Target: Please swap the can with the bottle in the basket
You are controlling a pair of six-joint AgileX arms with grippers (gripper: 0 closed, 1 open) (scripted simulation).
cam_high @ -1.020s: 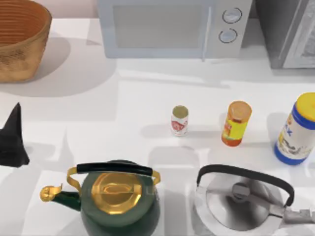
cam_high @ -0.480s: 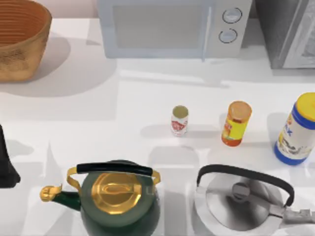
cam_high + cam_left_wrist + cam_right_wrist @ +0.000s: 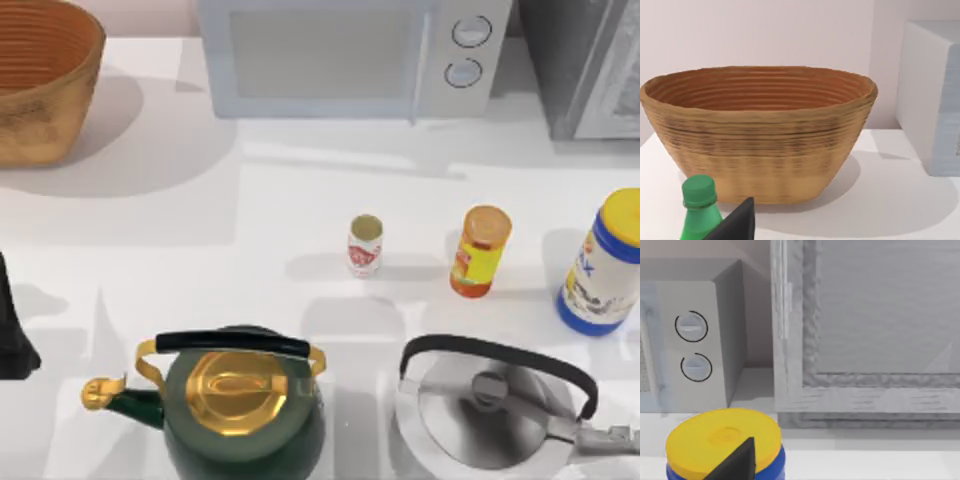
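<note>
While far from the left hand [image 3: 12, 335], the can [image 3: 365, 245], mid-table.

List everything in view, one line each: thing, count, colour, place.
basket: 1, tan wicker, far left corner
microwave: 1, white, back centre
grey appliance: 1, back right
can: 1, white and red, table centre
orange bottle: 1, right of can
blue jar: 1, yellow lid, right edge
green kettle: 1, gold lid, front
silver kettle: 1, front right
green bottle: 1, before basket
left tool: 1, black, left edge
</note>
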